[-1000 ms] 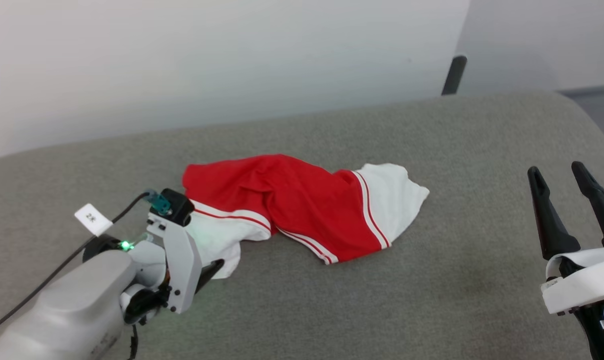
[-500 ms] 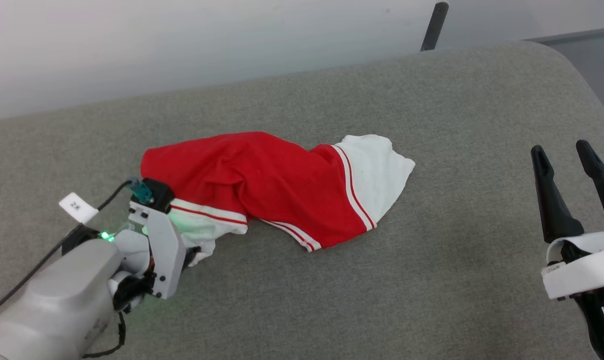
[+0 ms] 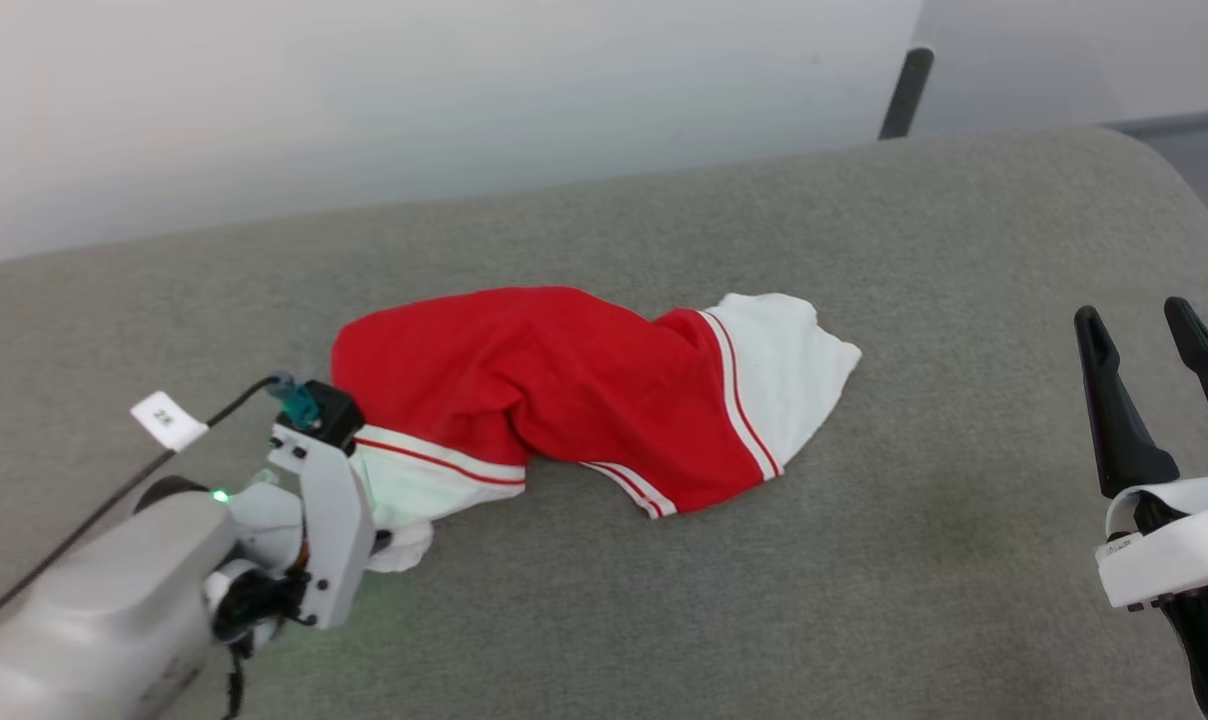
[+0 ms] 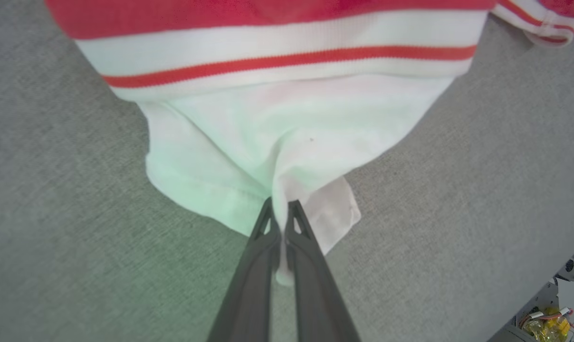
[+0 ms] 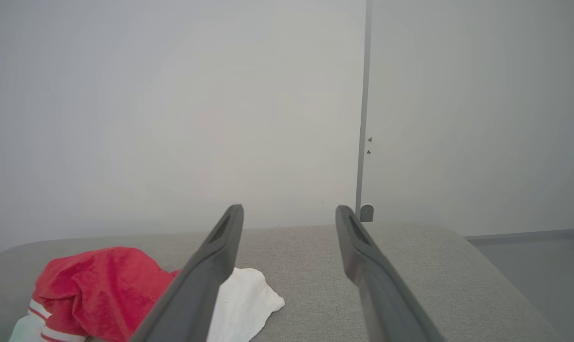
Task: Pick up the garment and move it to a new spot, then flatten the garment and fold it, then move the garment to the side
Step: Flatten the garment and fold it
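The garment [image 3: 564, 385], red with white sleeves edged in thin red stripes, lies crumpled in the middle of the grey surface; its lettering is hidden. My left gripper [image 3: 389, 545] sits at its near-left end, shut on the white sleeve. In the left wrist view the two fingers pinch a fold of the white sleeve [image 4: 287, 156], the left gripper [image 4: 281, 209] closed tight on it. My right gripper [image 3: 1149, 320] stands open at the far right, well clear of the garment [image 5: 97, 289]; its fingers spread wide, right gripper [image 5: 289, 211] holding nothing.
The grey padded surface [image 3: 864, 600] extends around the garment, with bare room in front and to the right. A pale wall [image 3: 414, 100] runs behind its far edge, with a dark post [image 3: 904, 90] at the back right.
My left gripper has closed on the white sleeve, which now bunches between its fingers. The head camera has shifted, so the whole picture has moved. The right gripper has stayed open.
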Robot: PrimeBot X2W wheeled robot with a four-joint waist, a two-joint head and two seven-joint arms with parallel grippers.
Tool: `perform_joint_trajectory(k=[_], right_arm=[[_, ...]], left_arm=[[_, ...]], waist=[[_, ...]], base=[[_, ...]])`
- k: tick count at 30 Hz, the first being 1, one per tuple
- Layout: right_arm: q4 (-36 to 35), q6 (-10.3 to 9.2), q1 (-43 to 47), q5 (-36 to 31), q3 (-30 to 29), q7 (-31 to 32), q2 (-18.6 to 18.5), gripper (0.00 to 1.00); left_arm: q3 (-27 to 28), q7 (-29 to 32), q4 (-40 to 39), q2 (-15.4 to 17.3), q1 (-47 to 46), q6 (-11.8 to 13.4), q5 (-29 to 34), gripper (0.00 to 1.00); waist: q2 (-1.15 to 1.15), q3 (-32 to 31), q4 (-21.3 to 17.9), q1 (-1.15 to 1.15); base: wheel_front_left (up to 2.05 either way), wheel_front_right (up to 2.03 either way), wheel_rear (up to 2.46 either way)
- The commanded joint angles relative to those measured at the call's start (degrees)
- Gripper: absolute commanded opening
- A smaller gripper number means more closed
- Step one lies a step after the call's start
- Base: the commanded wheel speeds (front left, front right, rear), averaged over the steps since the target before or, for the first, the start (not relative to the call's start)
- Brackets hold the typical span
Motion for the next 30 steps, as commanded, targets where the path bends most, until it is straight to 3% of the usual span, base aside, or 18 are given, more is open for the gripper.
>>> perform_joint_trajectory(k=[1,7,9,15,23,24,25,26,27,28,29,30], right_arm=[[0.0,-0.04,0.9,-0.1,-0.2,0.3,-0.2,1.00],[0.1,-0.04,1.7,0.2,-0.3,0.8,-0.2,1.00],[0.2,-0.04,2.3,0.5,-0.1,1.2,-0.2,1.00],[0.1,-0.04,2.9,1.0,0.1,2.0,-0.3,1.00],[0.3,-0.04,3.7,1.4,0.1,2.5,-0.3,1.00],[0.3,-0.04,3.8,1.5,0.1,2.6,-0.3,1.00],[0.4,-0.04,3.7,1.6,0.2,2.7,-0.2,1.00],[0.4,-0.04,3.7,1.6,0.2,2.7,-0.2,1.00],[0.4,-0.04,3.6,1.6,0.3,2.8,-0.2,1.00],[0.4,-0.04,3.6,1.6,0.4,2.8,-0.2,1.00],[0.4,-0.04,3.7,1.6,0.5,2.7,-0.2,1.00],[0.4,-0.04,3.8,1.6,0.6,2.8,-0.3,1.00]], left_arm=[[-0.1,0.9,-1.9,2.0,0.3,0.0,0.3,0.00],[-0.2,2.6,-7.0,6.7,0.4,0.0,2.1,0.00],[-0.3,3.8,-9.2,10.1,1.0,0.2,3.7,0.00],[-0.3,5.4,-12.3,16.0,2.9,1.6,5.8,0.00],[-0.3,4.4,-11.8,18.3,6.5,3.0,5.1,0.02],[-0.3,4.2,-11.3,18.1,7.1,3.0,4.7,0.07],[-0.2,3.7,-10.8,17.7,7.5,3.1,4.4,0.20],[0.1,3.3,-10.3,17.2,8.0,3.2,3.6,0.43],[0.3,3.1,-9.7,16.8,8.6,3.3,2.8,0.54],[0.5,2.7,-9.2,16.4,9.0,3.5,2.2,0.85],[0.7,2.3,-8.8,16.1,9.3,3.5,1.8,1.00],[1.0,1.8,-8.6,15.7,9.5,3.5,1.3,1.00]], waist=[[0.00,-1.9,1.9,0.00],[0.00,-3.5,3.5,0.00],[0.00,-3.9,3.9,0.00],[0.00,-4.1,3.8,0.00],[0.00,-4.0,3.0,0.00],[0.00,-4.0,2.9,0.00],[0.00,-4.0,2.8,0.00],[0.00,-4.0,2.7,0.00],[0.00,-4.1,2.6,0.00],[0.00,-4.2,2.5,0.00],[0.00,-4.3,2.5,0.00],[0.00,-4.4,2.5,0.00]], base=[[0.00,0.00,0.00],[0.00,0.00,0.00],[0.00,0.00,0.00],[0.00,0.00,0.00],[0.00,0.00,0.00],[0.00,0.00,0.00],[0.00,0.00,0.00],[0.00,0.00,0.00],[0.00,0.00,0.00],[0.00,0.00,0.00],[0.00,0.00,0.00],[0.00,0.00,0.00]])
